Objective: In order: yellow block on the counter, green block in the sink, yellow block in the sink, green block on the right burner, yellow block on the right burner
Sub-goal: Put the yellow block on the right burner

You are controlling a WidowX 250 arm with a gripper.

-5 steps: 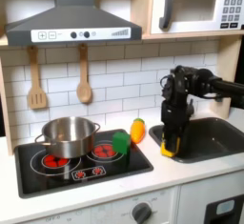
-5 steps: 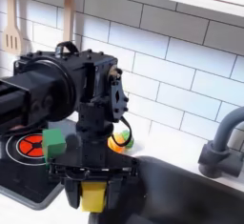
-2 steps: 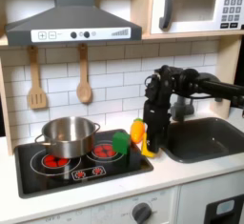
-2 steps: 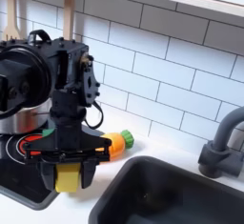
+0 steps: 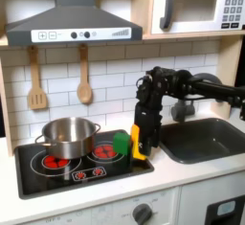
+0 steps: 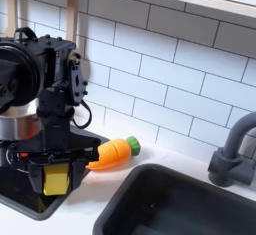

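Gripping the yellow block [image 6: 56, 178], the gripper [image 6: 55, 180] pinches this small, smooth-sided cube between its black fingers; in both exterior views we see the bright yellow faces showing between them, held over the near right corner of the black cooktop [image 5: 57, 176]. In the first exterior view the yellow block [image 5: 135, 144] hangs low at the gripper [image 5: 136, 148], and the green block [image 5: 122, 144], a matte cube of like size, sits just beside it toward the first exterior view's left, on the right burner. We cannot tell whether the two blocks touch. Beyond the gripper toward the second exterior view's right lies an orange rounded toy with a green tip [image 6: 112, 153], resting on the pale, flat counter [image 6: 95, 194]. Farther that way is the sink [image 6: 190, 204], a dark grey recessed basin with a curved faucet [image 6: 232, 151] at its back. To the first exterior view's left of the gripper stands a shiny steel pot [image 5: 67, 136] on the left burner, its round wall reflecting light.
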